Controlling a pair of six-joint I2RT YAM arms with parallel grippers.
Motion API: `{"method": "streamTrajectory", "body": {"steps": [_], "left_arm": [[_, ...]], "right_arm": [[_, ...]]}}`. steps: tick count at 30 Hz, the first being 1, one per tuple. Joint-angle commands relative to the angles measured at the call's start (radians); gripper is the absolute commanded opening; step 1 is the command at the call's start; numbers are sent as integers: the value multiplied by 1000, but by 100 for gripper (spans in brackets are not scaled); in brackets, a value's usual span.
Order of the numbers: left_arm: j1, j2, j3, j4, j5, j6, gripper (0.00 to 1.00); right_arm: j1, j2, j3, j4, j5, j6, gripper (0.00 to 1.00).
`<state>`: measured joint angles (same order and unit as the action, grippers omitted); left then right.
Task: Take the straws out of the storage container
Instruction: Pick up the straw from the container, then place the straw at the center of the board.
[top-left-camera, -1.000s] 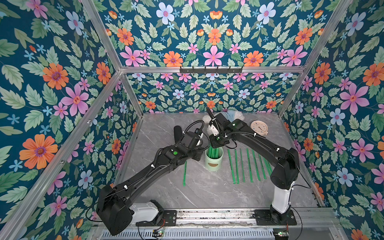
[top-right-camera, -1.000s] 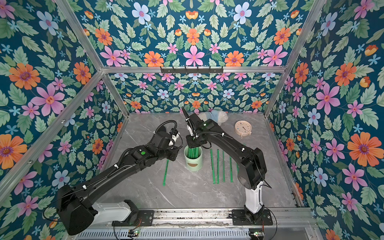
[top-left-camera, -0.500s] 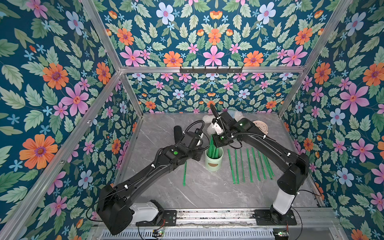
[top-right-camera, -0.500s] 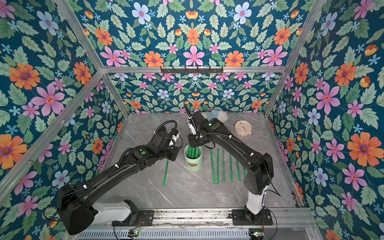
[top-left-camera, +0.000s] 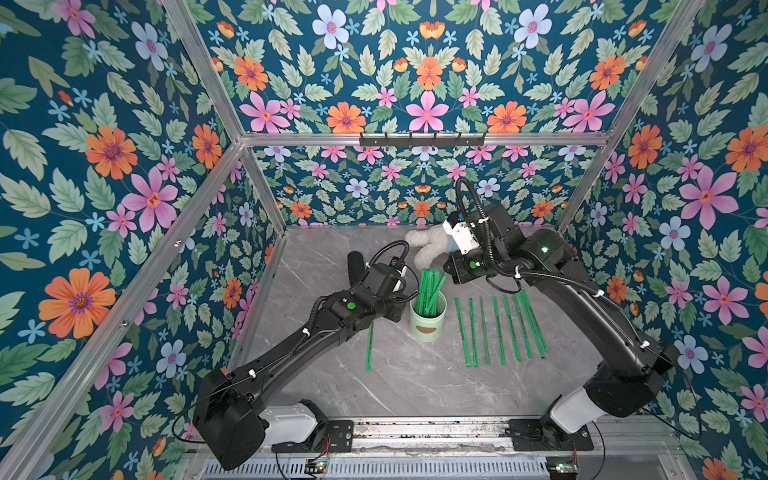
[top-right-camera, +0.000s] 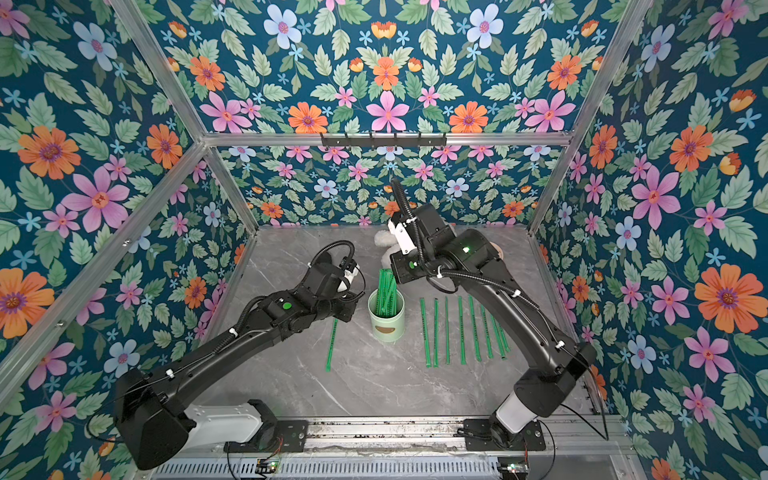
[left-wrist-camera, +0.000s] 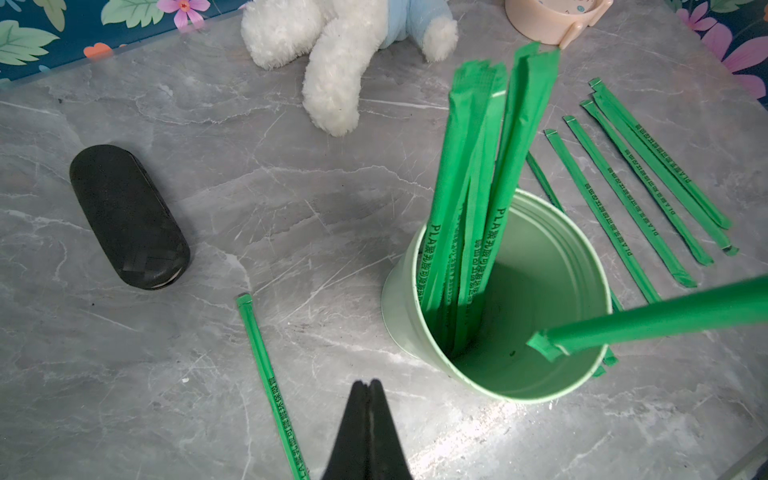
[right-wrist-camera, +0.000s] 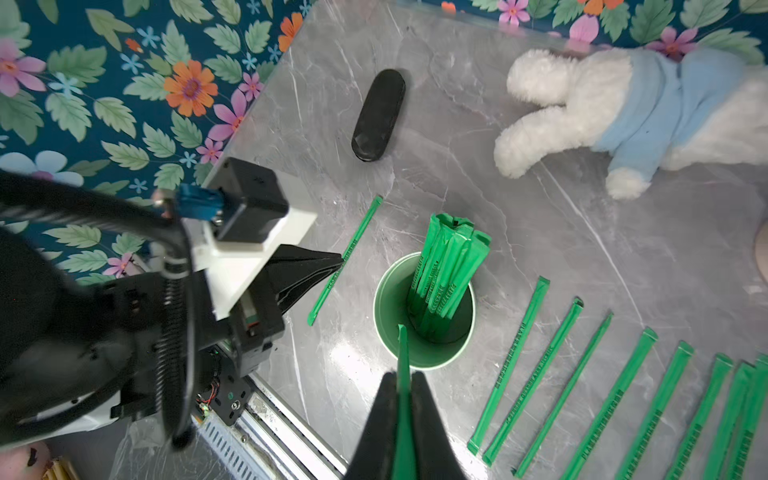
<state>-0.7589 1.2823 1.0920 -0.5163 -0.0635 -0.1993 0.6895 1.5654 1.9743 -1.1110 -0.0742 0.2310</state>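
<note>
Several straws (right-wrist-camera: 509, 363) lie on the grey marble tabletop (top-left-camera: 395, 386) between floral walls (top-left-camera: 124, 166); others stand in the storage container (top-left-camera: 427, 326). Right gripper (right-wrist-camera: 403, 376) pinches a straw (right-wrist-camera: 402, 353); left gripper (left-wrist-camera: 366, 384) closed, empty. Beige clock (left-wrist-camera: 548, 20) is cut off.

Premises: a robotics test cell, not a dwelling; open enclosure of aluminium framing (top-left-camera: 232, 141) lined with printed floral panels (top-left-camera: 104, 166) on the sides and rear; grey marble-look tabletop (top-left-camera: 395, 386); two black robot arms (top-left-camera: 291, 353) bolted to a slotted metal rail (top-left-camera: 436, 430) at the front edge; exposed wiring and a small circuit board (top-left-camera: 316, 466) below that rail; black hook bar (top-left-camera: 422, 139) on the rear beam.
</note>
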Motion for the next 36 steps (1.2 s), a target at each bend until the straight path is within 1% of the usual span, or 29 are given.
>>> {"method": "streamTrajectory", "body": {"steps": [1,7,12,16,22,28,29,33,36], "left_arm": [[-1,-1,3,2,-10,12,0],[0,2,4,-1,-15,14,0],[-1,11,8,-7,-16,14,0],[-2,17,14,-14,-21,15,0],[-1,15,20,-27,-33,13,0],[0,6,27,-38,-31,11,0],[0,6,30,-42,-32,11,0],[-1,8,37,-55,-25,11,0],[0,7,42,-63,-18,11,0]], "right_arm": [[-32,-33,23,-83,53,-44,10],[-178,-92,10,-165,87,-97,10],[-307,-94,-33,-216,150,-158,9],[-394,-76,-104,-219,210,-183,9],[-450,14,-130,-262,308,-170,9],[-534,82,-128,-323,352,-140,9],[-546,127,-131,-335,372,-134,9],[-584,197,-144,-379,407,-95,8],[-595,267,-135,-433,457,-59,8]]}}
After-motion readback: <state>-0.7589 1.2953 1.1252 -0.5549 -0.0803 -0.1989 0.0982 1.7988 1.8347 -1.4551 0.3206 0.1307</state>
